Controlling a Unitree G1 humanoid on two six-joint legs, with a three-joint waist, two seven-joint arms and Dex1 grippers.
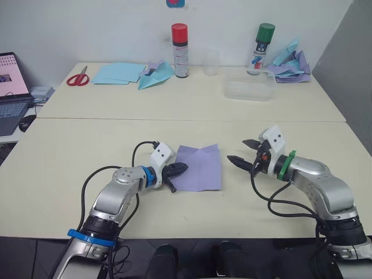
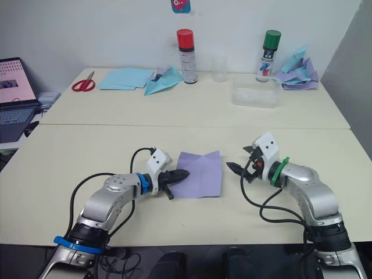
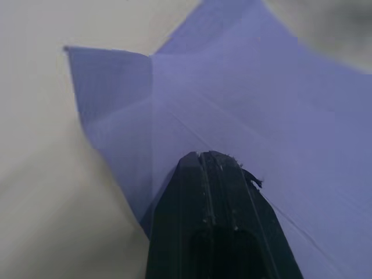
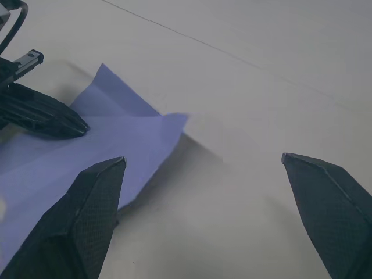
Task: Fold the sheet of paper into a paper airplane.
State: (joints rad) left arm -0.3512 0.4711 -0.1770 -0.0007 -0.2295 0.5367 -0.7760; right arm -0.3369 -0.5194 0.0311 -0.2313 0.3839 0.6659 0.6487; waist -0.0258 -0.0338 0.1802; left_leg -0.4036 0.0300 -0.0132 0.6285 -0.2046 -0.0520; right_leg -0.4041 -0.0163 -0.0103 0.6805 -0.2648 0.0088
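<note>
On the near tabletop (image 1: 70,151) we see the left claw (image 1: 179,170) closed, its black tips pressing on the left edge of the sheet of paper (image 1: 200,168). The lavender sheet lies almost flat, with faint creases. At its right, apart from it, the right claw (image 1: 244,152) stands wide open.

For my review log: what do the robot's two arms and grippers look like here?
Both arms are silver-grey metal with loose black cables. The left gripper has a white housing, a blue wrist ring and black fingers. The right gripper has the same white housing and pointed black fingers, with a green wrist ring.
</note>
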